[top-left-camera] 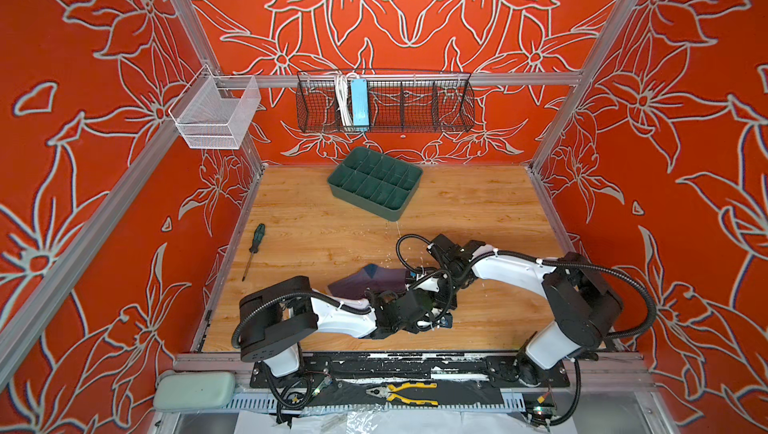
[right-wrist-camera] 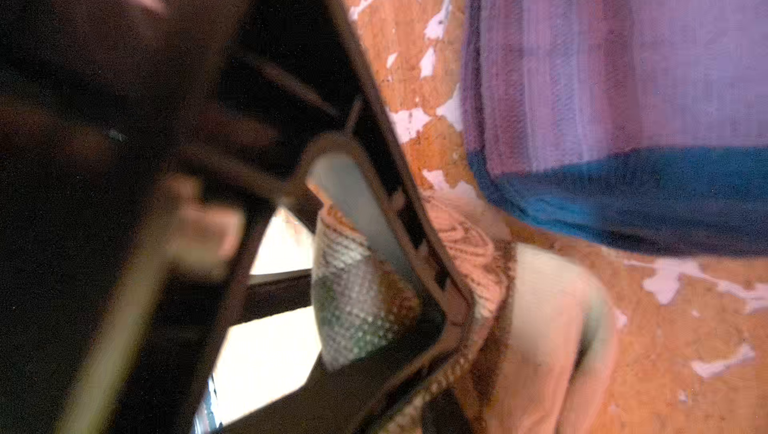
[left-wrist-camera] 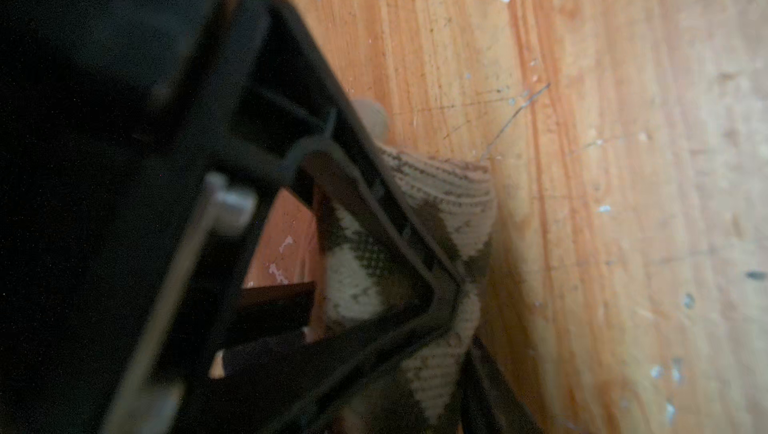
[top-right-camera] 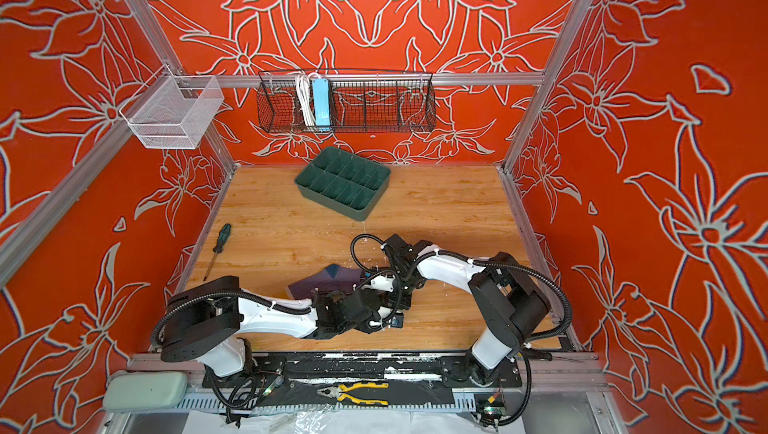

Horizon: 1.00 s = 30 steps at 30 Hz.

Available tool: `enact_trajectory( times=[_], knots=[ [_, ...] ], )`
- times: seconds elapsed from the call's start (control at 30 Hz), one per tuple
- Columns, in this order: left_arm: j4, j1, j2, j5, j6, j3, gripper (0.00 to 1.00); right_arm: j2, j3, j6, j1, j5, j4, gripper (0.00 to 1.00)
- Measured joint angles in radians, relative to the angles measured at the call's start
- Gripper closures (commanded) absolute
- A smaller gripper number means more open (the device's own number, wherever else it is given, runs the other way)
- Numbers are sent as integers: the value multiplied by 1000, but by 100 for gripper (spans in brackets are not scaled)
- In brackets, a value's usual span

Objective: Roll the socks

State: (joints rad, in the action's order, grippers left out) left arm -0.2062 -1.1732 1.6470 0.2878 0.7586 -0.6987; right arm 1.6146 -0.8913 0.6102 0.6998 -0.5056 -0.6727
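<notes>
The purple sock (top-left-camera: 368, 282) lies flat on the wooden table (top-left-camera: 316, 220) just left of where my two grippers meet, and shows in both top views (top-right-camera: 328, 280). In the right wrist view its purple ribbing (right-wrist-camera: 602, 58) ends in a teal band. The beige sock with brown diamonds is hidden under the grippers in both top views. My left gripper (left-wrist-camera: 453, 403) is shut on a fold of the beige sock (left-wrist-camera: 453, 203). My right gripper (right-wrist-camera: 449, 394) is shut on the same beige sock (right-wrist-camera: 357, 307), close to the purple sock's teal edge. Both grippers (top-left-camera: 430, 311) sit almost touching each other.
A green divided tray (top-left-camera: 376, 183) stands at the back middle. A screwdriver (top-left-camera: 254, 251) lies at the left edge. A black wire basket (top-left-camera: 384, 102) hangs on the back rail and a white mesh basket (top-left-camera: 216, 110) on the left rail. Yellow pliers (top-left-camera: 409, 392) lie in front of the table.
</notes>
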Motion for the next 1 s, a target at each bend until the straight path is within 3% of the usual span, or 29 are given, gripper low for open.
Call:
enact_trajectory(
  times=[0.13, 0.27, 0.43, 0.63, 0.83, 1.0],
  knots=[
    [-11, -1, 12, 14, -4, -1, 88, -9, 0, 2, -3, 16, -2, 90],
    [1, -1, 27, 19, 3, -23, 99, -33, 10, 0, -6, 47, -2, 68],
    [100, -2, 35, -10, -19, -81, 100, -144, 68, -1, -11, 111, 33, 39],
    [203, -4, 33, -50, -69, -125, 100, -397, 181, 3, -57, 197, 55, 32],
    [345, 30, 39, -100, -149, -193, 100, -697, 252, -30, -205, 353, 84, 18],
    [573, 103, 112, -261, -223, -367, 99, -853, 267, -73, -315, 546, 198, 17]
  ],
)
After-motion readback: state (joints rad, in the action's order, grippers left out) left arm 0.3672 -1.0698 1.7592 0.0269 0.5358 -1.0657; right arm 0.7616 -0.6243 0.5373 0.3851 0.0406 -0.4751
